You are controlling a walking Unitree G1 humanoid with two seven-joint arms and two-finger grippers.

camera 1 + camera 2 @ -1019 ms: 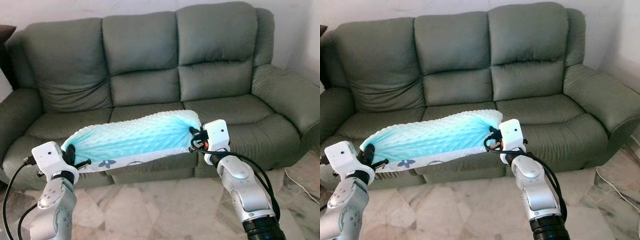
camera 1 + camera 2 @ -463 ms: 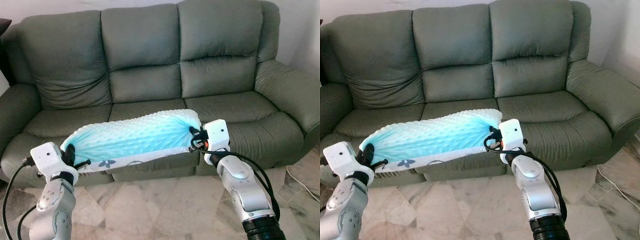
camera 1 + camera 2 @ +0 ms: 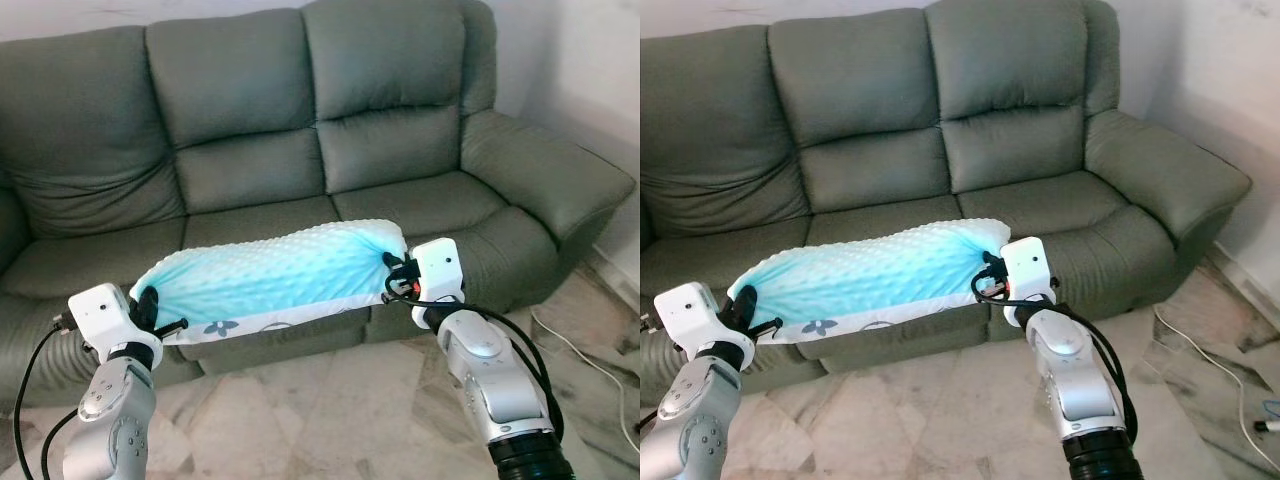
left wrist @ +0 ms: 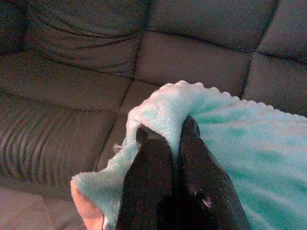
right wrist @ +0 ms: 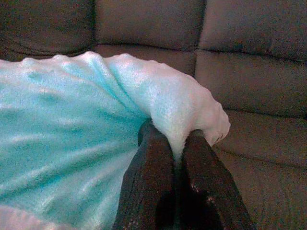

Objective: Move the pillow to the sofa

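The sofa seat cushions are left bare behind the stretched pillow; forward passage is bounded by the backrest.

Grey-green three-seat sofa against white wall; marble-patterned tile floor; daylight.

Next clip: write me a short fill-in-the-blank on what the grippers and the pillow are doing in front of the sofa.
1. The dimpled turquoise pillow is held at its two ends by ____ grippers.
2. The left gripper has its black fingers ____ on the pillow's fabric.
3. The right gripper pinches the pillow end nearer the grey-green sofa's ____ armrest.
4. The pillow hangs above the front edge of the sofa's ____ cushions.

Missing words: both; shut; right; seat
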